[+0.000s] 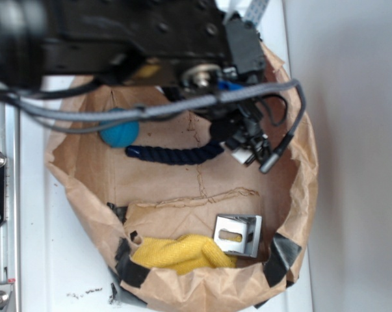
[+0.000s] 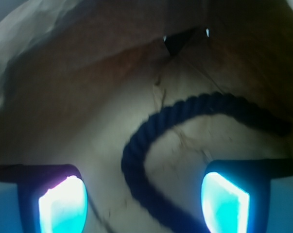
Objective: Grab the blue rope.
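Note:
The blue rope [image 1: 175, 155] is a thick navy twisted length lying curved on the floor of a brown paper bag [image 1: 298, 195]. In the exterior view its right end runs under my gripper [image 1: 238, 140], which hangs low over it. In the wrist view the rope [image 2: 156, 126] bends between my two glowing cyan fingertips [image 2: 63, 204], and the gripper [image 2: 144, 206] is open, straddling the rope without touching it.
A teal ball [image 1: 119, 130] rests just above the rope's left end. A yellow knotted cloth [image 1: 182, 253] and a metal bracket [image 1: 238, 235] lie at the near side of the bag. The arm and cables [image 1: 150, 112] cover the bag's far part.

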Robot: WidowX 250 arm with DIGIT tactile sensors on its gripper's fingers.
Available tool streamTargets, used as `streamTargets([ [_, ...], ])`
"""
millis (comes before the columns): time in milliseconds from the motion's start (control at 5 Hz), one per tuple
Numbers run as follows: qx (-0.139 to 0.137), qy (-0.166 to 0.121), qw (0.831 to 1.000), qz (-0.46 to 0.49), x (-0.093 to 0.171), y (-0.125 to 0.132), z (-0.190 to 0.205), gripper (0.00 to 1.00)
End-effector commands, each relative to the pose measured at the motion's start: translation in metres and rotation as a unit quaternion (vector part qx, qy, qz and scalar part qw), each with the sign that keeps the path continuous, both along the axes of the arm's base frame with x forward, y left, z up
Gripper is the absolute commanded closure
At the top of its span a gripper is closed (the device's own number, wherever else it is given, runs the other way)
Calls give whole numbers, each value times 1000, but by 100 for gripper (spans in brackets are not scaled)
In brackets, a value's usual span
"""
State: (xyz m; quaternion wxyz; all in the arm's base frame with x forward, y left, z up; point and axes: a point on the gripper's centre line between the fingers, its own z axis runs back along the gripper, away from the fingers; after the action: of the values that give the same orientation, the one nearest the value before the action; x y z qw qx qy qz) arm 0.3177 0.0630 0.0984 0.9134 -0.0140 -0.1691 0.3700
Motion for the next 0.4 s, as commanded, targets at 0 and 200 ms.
streamTargets([
  [0,20,-52,998,4,25,-4,-8,0],
  [200,26,-62,998,-9,31,-11,-18,0],
])
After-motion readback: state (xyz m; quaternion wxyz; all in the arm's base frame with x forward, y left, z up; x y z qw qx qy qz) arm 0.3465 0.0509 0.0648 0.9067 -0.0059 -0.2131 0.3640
